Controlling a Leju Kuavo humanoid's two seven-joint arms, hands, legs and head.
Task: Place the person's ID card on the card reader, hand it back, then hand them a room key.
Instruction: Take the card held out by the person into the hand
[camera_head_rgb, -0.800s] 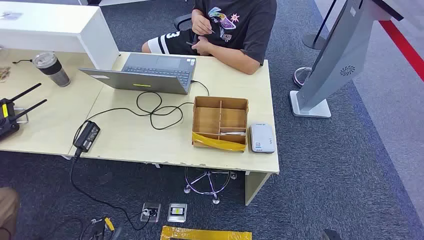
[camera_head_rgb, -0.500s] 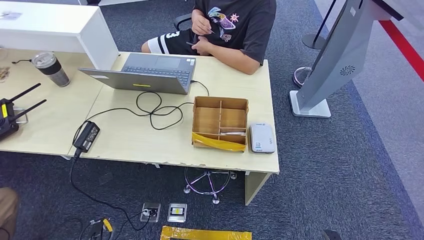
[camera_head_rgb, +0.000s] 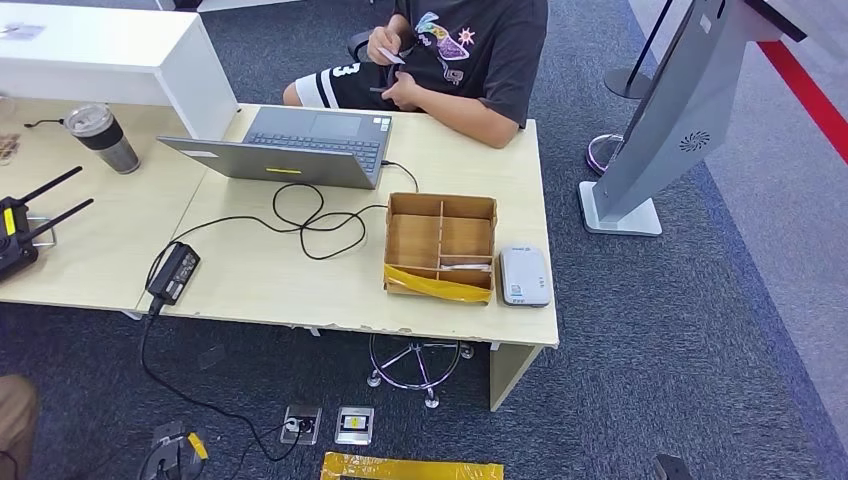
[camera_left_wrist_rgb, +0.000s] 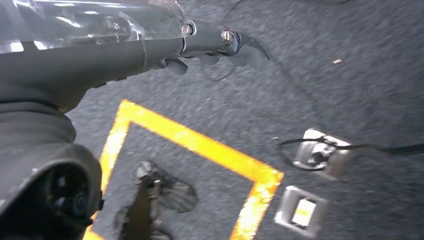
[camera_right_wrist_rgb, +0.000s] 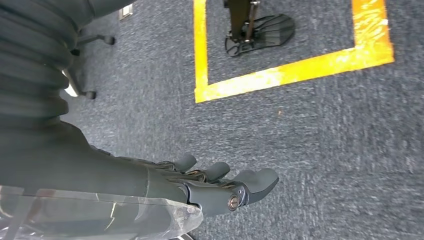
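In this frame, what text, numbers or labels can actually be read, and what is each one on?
"3": white numeral on the person's black shorts.
Shirt graphic: a colourful print, any lettering too small to read.
Card reader: a small mark near its top and a label at its lower edge, both too small to read.
Laptop: a yellow sticker on the lid, unreadable.
Power adapter: label too blurred to read.
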